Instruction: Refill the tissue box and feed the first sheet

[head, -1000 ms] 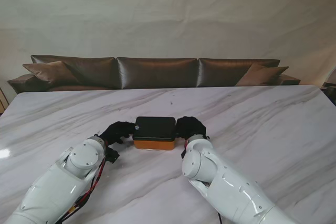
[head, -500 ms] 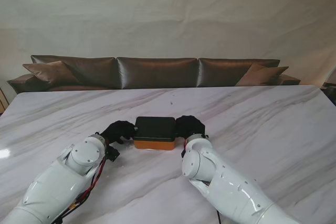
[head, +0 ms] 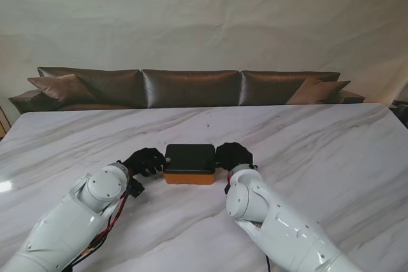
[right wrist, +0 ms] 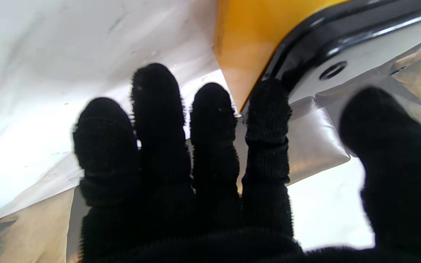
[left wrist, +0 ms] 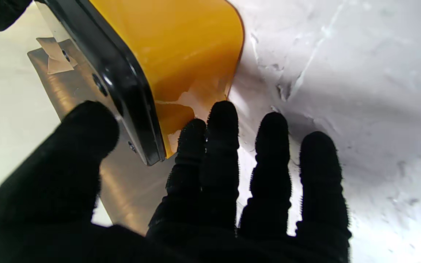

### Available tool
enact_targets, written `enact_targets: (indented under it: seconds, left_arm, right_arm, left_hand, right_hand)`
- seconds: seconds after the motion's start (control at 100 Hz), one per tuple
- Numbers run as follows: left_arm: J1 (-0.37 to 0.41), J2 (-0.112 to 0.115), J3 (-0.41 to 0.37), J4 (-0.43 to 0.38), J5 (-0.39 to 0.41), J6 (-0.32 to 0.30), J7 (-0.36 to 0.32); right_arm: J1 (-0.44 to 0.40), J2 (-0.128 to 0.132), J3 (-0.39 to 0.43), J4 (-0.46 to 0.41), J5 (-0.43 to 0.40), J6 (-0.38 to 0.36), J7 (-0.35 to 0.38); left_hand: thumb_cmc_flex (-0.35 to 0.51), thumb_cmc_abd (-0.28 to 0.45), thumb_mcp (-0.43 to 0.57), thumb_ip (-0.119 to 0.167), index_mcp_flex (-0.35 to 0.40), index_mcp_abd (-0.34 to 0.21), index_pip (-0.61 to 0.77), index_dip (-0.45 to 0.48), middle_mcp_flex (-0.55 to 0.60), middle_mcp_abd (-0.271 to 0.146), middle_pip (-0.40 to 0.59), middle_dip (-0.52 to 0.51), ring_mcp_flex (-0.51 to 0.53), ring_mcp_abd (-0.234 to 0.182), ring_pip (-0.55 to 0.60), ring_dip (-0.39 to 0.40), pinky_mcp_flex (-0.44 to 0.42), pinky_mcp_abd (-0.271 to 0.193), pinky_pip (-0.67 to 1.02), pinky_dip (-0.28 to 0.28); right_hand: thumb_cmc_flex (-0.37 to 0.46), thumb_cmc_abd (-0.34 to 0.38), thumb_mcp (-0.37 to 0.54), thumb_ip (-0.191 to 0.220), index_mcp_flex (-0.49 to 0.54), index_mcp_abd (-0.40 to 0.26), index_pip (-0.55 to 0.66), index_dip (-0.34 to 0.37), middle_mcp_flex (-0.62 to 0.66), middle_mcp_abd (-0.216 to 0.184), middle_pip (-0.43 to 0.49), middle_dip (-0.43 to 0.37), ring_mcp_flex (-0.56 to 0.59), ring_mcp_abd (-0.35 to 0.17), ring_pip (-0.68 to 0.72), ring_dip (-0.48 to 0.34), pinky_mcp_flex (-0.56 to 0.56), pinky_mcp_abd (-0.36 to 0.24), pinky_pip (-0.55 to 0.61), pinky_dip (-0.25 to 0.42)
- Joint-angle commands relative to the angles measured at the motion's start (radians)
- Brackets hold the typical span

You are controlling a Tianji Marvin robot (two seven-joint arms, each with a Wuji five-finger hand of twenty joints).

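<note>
The tissue box (head: 189,165), an orange body under a black lid, sits in the middle of the marble table (head: 319,138). My left hand (head: 145,159) clasps its left end and my right hand (head: 233,155) its right end. In the left wrist view the thumb lies at the black lid (left wrist: 122,80) and the fingers (left wrist: 221,146) reach the orange wall (left wrist: 174,47). The right wrist view has my right hand (right wrist: 210,182) with one fingertip at the lid's corner (right wrist: 305,40) beside the orange body (right wrist: 247,44), thumb over the top. No tissues are visible.
A brown leather sofa (head: 191,87) runs along the far edge of the table. Both white forearms rise from the near corners of the stand's view towards the box.
The box and both hands have shifted slightly to the right and a little nearer to me. The hands stay at the box's two ends.
</note>
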Motion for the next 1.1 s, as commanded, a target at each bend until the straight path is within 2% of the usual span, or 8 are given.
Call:
enact_targets:
  seconds: [0.0, 0.06, 0.2, 0.22, 0.36, 0.47, 0.77, 1.09]
  left_arm:
    - [0.015, 0.007, -0.005, -0.015, -0.004, 0.014, -0.038]
    - [0.017, 0.011, -0.013, -0.025, -0.007, 0.022, -0.053]
    - [0.012, 0.014, -0.017, -0.029, -0.001, 0.031, -0.06]
    - [0.01, 0.013, -0.017, -0.028, 0.0, 0.032, -0.058]
    - [-0.014, 0.001, -0.01, -0.002, -0.012, 0.035, -0.032]
    - [-0.039, -0.008, 0.003, 0.028, -0.023, 0.036, -0.02]
    - [-0.108, -0.04, 0.051, 0.136, -0.068, -0.009, 0.009]
    - [-0.164, -0.071, 0.098, 0.243, -0.108, -0.055, 0.018]
  right_arm:
    - [-0.004, 0.015, 0.008, -0.018, -0.015, 0.011, 0.027]
    - [-0.005, 0.022, 0.017, -0.027, -0.021, 0.017, 0.043]
    - [-0.002, 0.025, 0.032, -0.033, -0.017, 0.026, 0.053]
    - [0.0, 0.025, 0.033, -0.032, -0.019, 0.028, 0.052]
    - [0.023, 0.021, 0.028, -0.017, -0.023, 0.038, 0.05]
    - [0.054, 0.016, 0.014, 0.012, -0.005, 0.035, 0.06]
    - [0.126, -0.003, -0.035, 0.111, 0.043, -0.004, 0.081]
    - [0.157, -0.02, -0.07, 0.155, 0.072, -0.033, 0.082]
  left_hand:
    - [-0.036, 0.028, -0.069, -0.028, 0.019, -0.084, -0.009, 0.026, -0.036, -0.018, 0.002, -0.01, -0.003, 0.069, 0.004, 0.002, -0.021, -0.015, 0.046, 0.004]
    - [-0.026, 0.039, -0.144, -0.031, 0.016, -0.075, -0.026, 0.025, -0.046, -0.01, -0.009, -0.01, -0.012, 0.075, -0.006, 0.002, -0.027, -0.015, 0.041, 0.003]
    - [-0.054, 0.061, -0.183, -0.041, 0.013, -0.066, -0.042, 0.019, -0.053, -0.003, -0.017, -0.012, -0.019, 0.08, -0.013, 0.0, -0.028, -0.012, 0.038, 0.001]
    - [-0.006, 0.092, -0.295, -0.029, 0.015, -0.063, -0.047, 0.028, -0.055, -0.002, -0.019, -0.008, -0.019, 0.082, -0.015, 0.002, -0.028, -0.012, 0.038, 0.002]
    - [0.01, 0.114, -0.342, -0.023, 0.018, -0.065, -0.027, 0.043, -0.052, 0.004, -0.004, 0.002, -0.019, 0.094, -0.005, 0.008, -0.021, -0.007, 0.052, 0.008]
    - [0.017, 0.122, -0.348, -0.019, 0.015, -0.069, -0.001, 0.062, -0.048, 0.003, 0.012, 0.01, -0.016, 0.097, 0.004, 0.012, -0.02, -0.005, 0.059, 0.013]
    - [0.029, 0.152, -0.349, -0.009, 0.03, -0.073, 0.033, 0.088, -0.028, 0.006, 0.037, 0.022, 0.0, 0.107, 0.028, 0.02, -0.007, 0.002, 0.079, 0.023]
    - [0.055, 0.167, -0.33, 0.003, 0.036, -0.081, 0.064, 0.114, -0.012, 0.002, 0.057, 0.033, 0.011, 0.11, 0.048, 0.027, 0.001, 0.006, 0.095, 0.032]
  right_hand:
    - [-0.087, 0.068, -0.08, 0.108, 0.028, -0.008, -0.077, 0.096, 0.012, -0.016, 0.026, 0.028, 0.017, 0.024, 0.048, 0.014, -0.007, -0.038, 0.056, 0.017]
    - [-0.181, 0.046, -0.027, 0.154, 0.013, 0.003, -0.093, 0.121, 0.001, -0.016, 0.037, 0.043, 0.013, 0.033, 0.055, 0.017, -0.008, -0.033, 0.063, 0.017]
    - [-0.268, 0.082, 0.009, 0.146, -0.002, 0.011, -0.088, 0.149, -0.009, -0.018, 0.092, 0.095, 0.018, 0.049, 0.088, 0.028, -0.001, -0.02, 0.09, 0.019]
    - [-0.269, 0.085, 0.01, 0.144, -0.002, 0.005, -0.078, 0.16, -0.007, -0.024, 0.105, 0.108, 0.022, 0.047, 0.097, 0.031, 0.001, -0.02, 0.098, 0.02]
    - [-0.189, 0.101, -0.022, 0.134, -0.004, -0.046, -0.002, 0.269, 0.006, -0.058, 0.201, 0.224, 0.028, 0.029, 0.157, 0.048, 0.003, -0.035, 0.14, 0.034]
    - [-0.126, 0.105, -0.047, 0.142, 0.0, -0.07, 0.031, 0.315, 0.012, -0.068, 0.243, 0.284, 0.021, 0.02, 0.187, 0.059, -0.005, -0.04, 0.155, 0.05]
    - [-0.044, 0.119, -0.072, 0.122, 0.017, -0.121, 0.099, 0.316, 0.029, -0.083, 0.273, 0.33, 0.017, 0.011, 0.21, 0.064, -0.011, -0.039, 0.163, 0.064]
    - [0.018, 0.128, -0.086, 0.137, 0.036, -0.15, 0.178, 0.373, 0.041, -0.095, 0.292, 0.348, 0.022, 0.002, 0.228, 0.067, -0.009, -0.045, 0.171, 0.075]
